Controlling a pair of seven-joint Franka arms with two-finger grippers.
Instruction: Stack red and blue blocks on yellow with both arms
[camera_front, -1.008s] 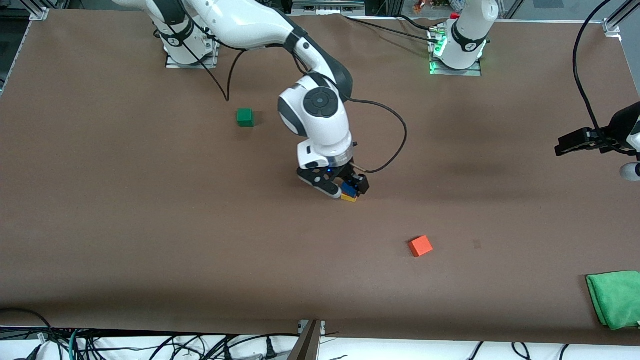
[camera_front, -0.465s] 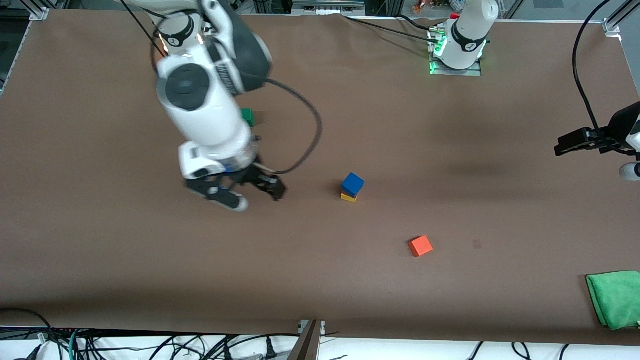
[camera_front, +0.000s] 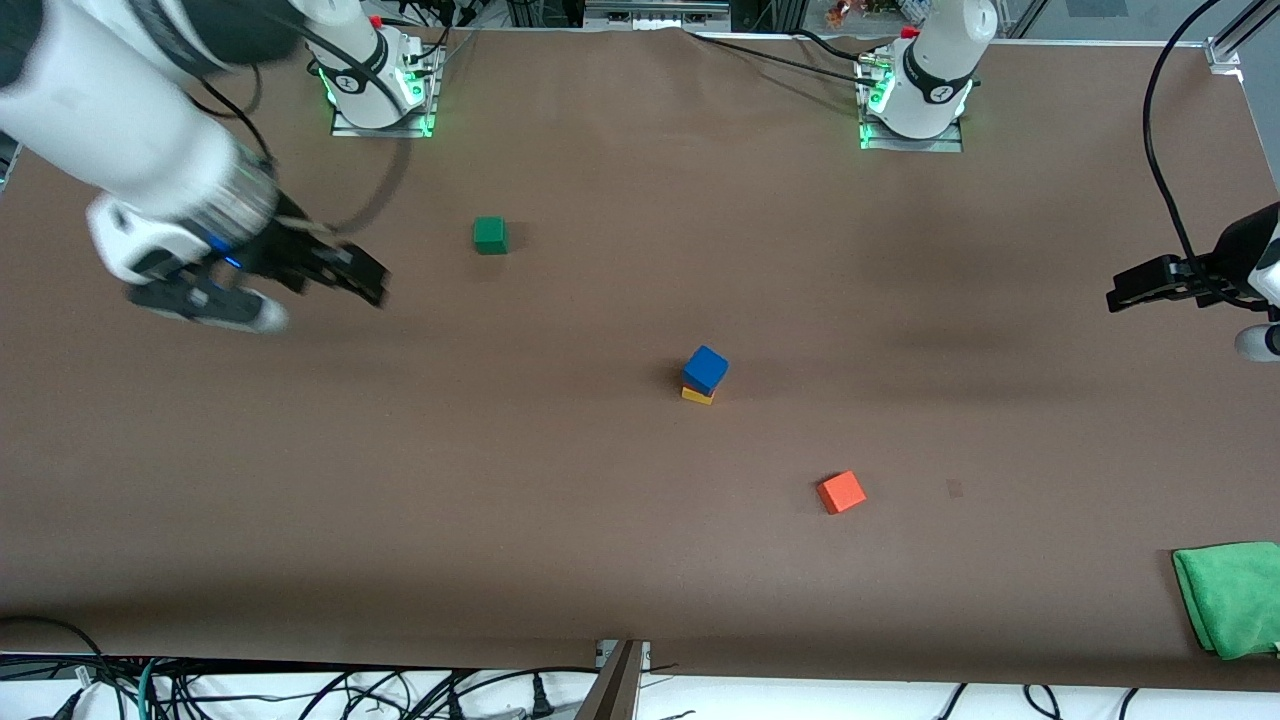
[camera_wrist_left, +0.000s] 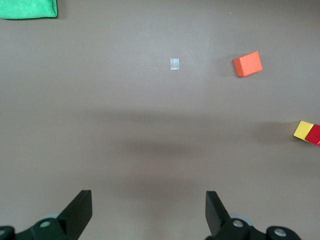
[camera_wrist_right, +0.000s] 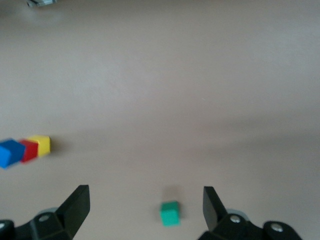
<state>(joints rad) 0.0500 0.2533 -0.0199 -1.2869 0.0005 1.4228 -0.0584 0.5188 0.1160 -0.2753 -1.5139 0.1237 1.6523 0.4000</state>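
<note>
The blue block (camera_front: 706, 368) sits on top of a stack in the middle of the table, with the yellow cube (camera_front: 697, 396) at the bottom. The red block between them is almost hidden in the front view. The right wrist view shows blue (camera_wrist_right: 10, 152), red (camera_wrist_right: 29, 150) and yellow (camera_wrist_right: 41, 144) in a row. The left wrist view shows yellow (camera_wrist_left: 303, 129) and red (camera_wrist_left: 315, 134) at its edge. My right gripper (camera_front: 315, 300) (camera_wrist_right: 145, 207) is open and empty, in the air toward the right arm's end. My left gripper (camera_front: 1195, 310) (camera_wrist_left: 148, 210) is open and empty, waiting at the left arm's end.
A dark green cube (camera_front: 490, 235) (camera_wrist_right: 169, 213) lies farther from the front camera than the stack. An orange cube (camera_front: 841, 492) (camera_wrist_left: 247, 63) lies nearer to it. A green cloth (camera_front: 1232, 597) (camera_wrist_left: 27, 8) lies at the near corner at the left arm's end.
My right gripper has let go of the blue block on the stack and swung away toward the right arm's end. The stack stays standing. The left arm has not moved.
</note>
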